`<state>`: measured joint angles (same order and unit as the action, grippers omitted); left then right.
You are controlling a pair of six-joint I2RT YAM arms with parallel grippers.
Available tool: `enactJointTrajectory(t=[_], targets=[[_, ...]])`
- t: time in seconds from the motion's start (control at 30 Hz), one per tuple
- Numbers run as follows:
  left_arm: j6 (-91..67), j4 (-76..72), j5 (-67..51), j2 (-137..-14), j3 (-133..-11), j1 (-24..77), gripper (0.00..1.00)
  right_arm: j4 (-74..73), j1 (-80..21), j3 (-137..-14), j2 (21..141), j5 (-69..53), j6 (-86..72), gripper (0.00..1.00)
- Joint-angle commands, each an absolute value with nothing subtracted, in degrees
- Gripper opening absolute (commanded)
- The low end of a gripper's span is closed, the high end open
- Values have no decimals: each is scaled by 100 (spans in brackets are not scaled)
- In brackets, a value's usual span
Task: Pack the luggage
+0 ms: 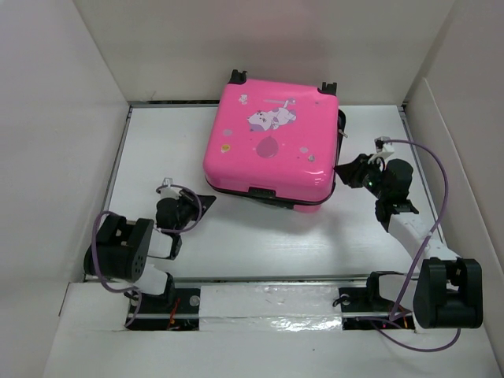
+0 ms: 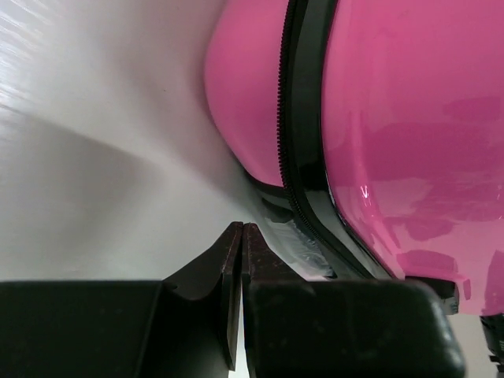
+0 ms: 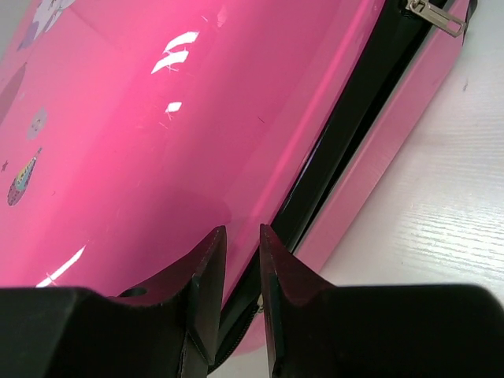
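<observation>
Luggage (image 1: pixel 268 142) lies flat, shell closed, sticker side up, at the far middle of the white table (image 1: pixel 153 150). Left gripper (image 2: pixel 241 227) sits low by its near left corner, fingers pressed together, nothing between them. Right gripper (image 3: pixel 242 230) is at the right flank over the black zip seam (image 3: pixel 346 150), jaws a narrow slit apart, empty. Contact with the shell unclear, perhaps just short.

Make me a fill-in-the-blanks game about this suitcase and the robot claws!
The luggage is the color ____.
It lies flat on a ____ table.
Open or shut? The left claw is ____.
Missing words: pink, white, shut.
</observation>
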<state>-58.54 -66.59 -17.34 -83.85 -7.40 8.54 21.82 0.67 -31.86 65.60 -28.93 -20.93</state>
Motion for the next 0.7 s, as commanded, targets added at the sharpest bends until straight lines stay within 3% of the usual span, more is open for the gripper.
enactJointTrajectory(t=[0.0, 0.23, 0.67], targets=[[-6143, -8383, -1907, -8753, -887, 923, 0, 2232, 53, -3120, 6416, -3032, -2004, 30], [-6468, -9395, -1943, -9658, -1020, 923, 0, 2285, 53, -3103, 6425, -3067, -2013, 30], [-6627, -10538, -1635, -10028, -1274, 923, 0, 2391, 53, -3067, 6477, -3138, -2039, 30]])
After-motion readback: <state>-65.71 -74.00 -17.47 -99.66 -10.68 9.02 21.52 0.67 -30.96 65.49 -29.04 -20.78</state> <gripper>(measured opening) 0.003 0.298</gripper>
